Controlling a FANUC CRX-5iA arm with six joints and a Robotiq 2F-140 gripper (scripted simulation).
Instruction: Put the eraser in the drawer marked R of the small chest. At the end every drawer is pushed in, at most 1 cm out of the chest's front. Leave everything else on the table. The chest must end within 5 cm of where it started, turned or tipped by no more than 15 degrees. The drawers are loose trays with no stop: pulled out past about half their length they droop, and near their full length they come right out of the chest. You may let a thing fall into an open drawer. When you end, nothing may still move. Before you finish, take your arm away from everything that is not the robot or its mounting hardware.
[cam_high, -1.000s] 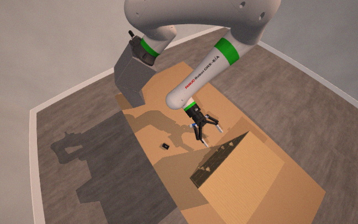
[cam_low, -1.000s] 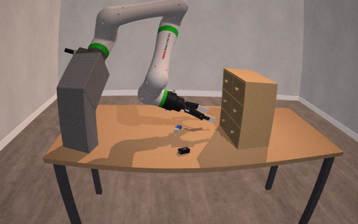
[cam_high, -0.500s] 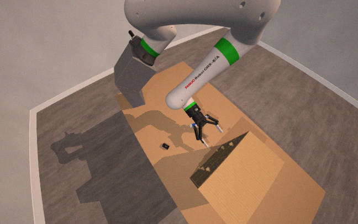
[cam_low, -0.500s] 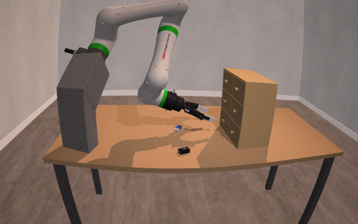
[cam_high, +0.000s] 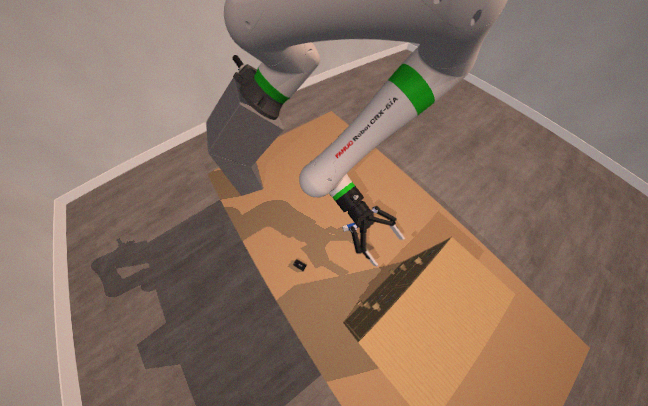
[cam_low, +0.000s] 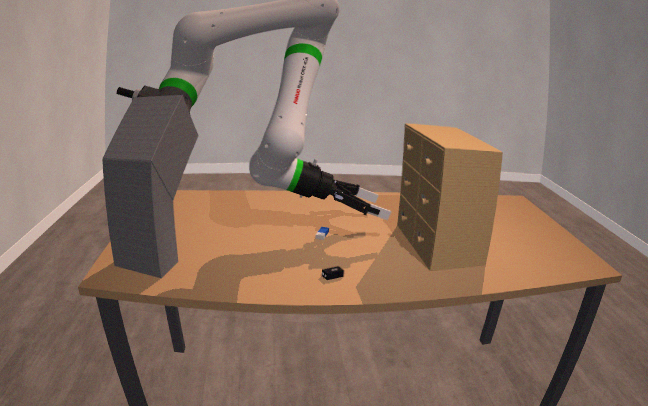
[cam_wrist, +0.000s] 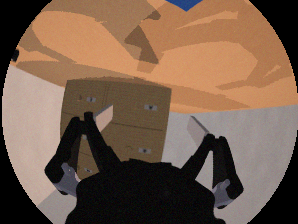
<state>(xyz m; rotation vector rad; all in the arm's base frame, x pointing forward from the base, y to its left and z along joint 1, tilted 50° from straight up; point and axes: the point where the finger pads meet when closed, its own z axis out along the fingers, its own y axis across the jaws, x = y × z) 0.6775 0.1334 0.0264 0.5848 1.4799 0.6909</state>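
The eraser (cam_low: 322, 233) (cam_wrist: 186, 4), blue and white, lies on the table behind the black block in the exterior view. Only a blue corner shows at the top edge of the wrist view. The small wooden chest (cam_high: 440, 320) (cam_low: 467, 210) (cam_wrist: 135, 117) stands upright, with two columns of three drawers and small knobs. All drawers look flush with its front. The letters on them cannot be read. My gripper (cam_high: 388, 250) (cam_low: 382, 206) (cam_wrist: 150, 117) is wide open and empty, above the table before the chest front, tilted slightly down. It touches neither eraser nor chest.
A small black block (cam_high: 299, 265) (cam_low: 332, 273) lies near the long table edge. The grey pedestal (cam_high: 242, 135) (cam_low: 132, 210) carrying the arm stands at the table end opposite the chest. The arm's shadow falls over the table (cam_high: 540, 340) (cam_low: 540, 240).
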